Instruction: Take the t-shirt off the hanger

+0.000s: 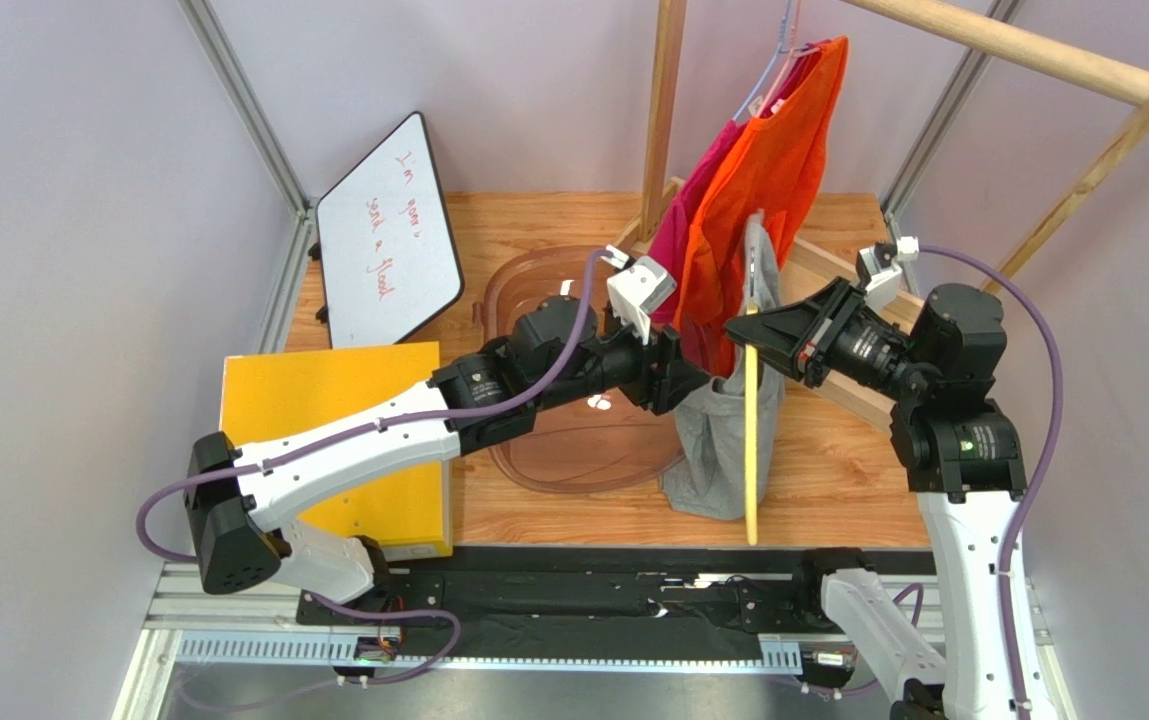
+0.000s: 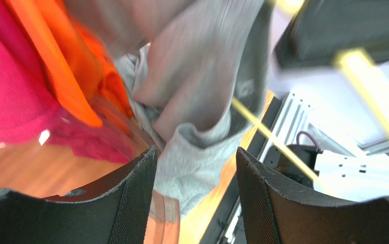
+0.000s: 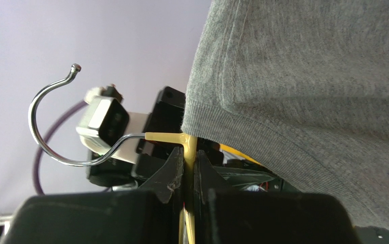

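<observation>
We see the right claw [image 3: 188, 157] clamped tight on the yellow hanger [image 1: 750, 435] just below its metal hook [image 3: 44, 147], holding it edge-on above the wooden surface [image 1: 836, 465]. The grey t-shirt [image 1: 715, 443] is on that hanger, bunched and drooping down its left side towards the surface. The left claw [image 2: 196, 157] reaches in from the left with its fingers [image 2: 130, 198] apart; grey cloth lies in the gap between them, and we cannot tell whether it touches them. Behind, an orange shirt [image 1: 776, 180] and a pink shirt [image 1: 693, 203] hang from the wooden rack [image 1: 666, 105]. The whiteboard [image 1: 385, 225] leaning at the back left carries red handwriting that we cannot read. A pale mark on the grey cloth in the left wrist view is too blurred to read.
</observation>
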